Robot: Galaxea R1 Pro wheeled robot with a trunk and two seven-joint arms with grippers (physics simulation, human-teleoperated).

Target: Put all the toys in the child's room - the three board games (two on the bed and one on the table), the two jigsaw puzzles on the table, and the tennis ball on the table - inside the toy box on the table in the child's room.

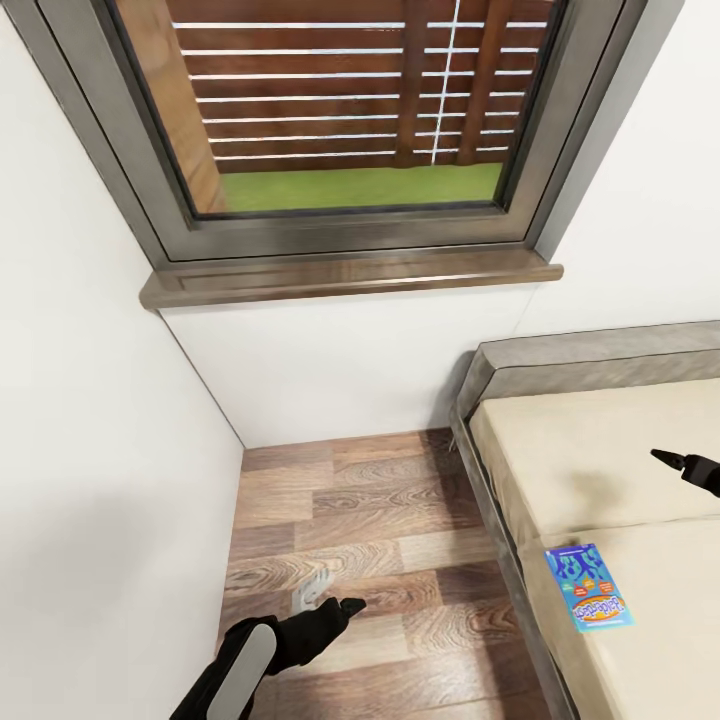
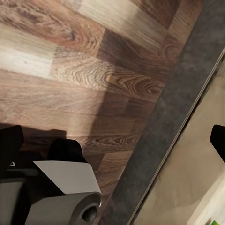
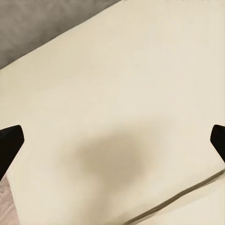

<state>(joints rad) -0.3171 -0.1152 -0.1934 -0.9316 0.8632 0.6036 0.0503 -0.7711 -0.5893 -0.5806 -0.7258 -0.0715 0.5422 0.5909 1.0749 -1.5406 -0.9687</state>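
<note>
While our right hand [image 1: 672,461] hangs low over the cream bed [image 1: 600,460], its two dark fingertips [image 3: 9,143] sit far apart at opposite edges of the right wrist view, so it is spread wide and grasps nothing. Between those tips we see bare mattress, a soft shadow, and a seam where two mattress sections meet. Nearer our body than this hand, across that seam, lies a blue board game [image 1: 589,587], flat on the bed near its floor-side edge and well apart from the hand. Beyond the hand runs the grey padded bed frame [image 1: 600,362].

Our left hand [image 1: 340,606] hovers over the wood-plank floor [image 1: 370,520], beside the bed and near the white wall [image 1: 100,440]. Its fingertips look close together from the head, yet one dark tip [image 2: 218,140] sits at the far edge of the left wrist view, so we cannot tell whether it is clenched or released. Nothing shows between its fingers. Ahead of both hands, a grey-framed window [image 1: 350,120] over a wooden sill [image 1: 350,278] looks onto grass and a slatted fence.
</note>
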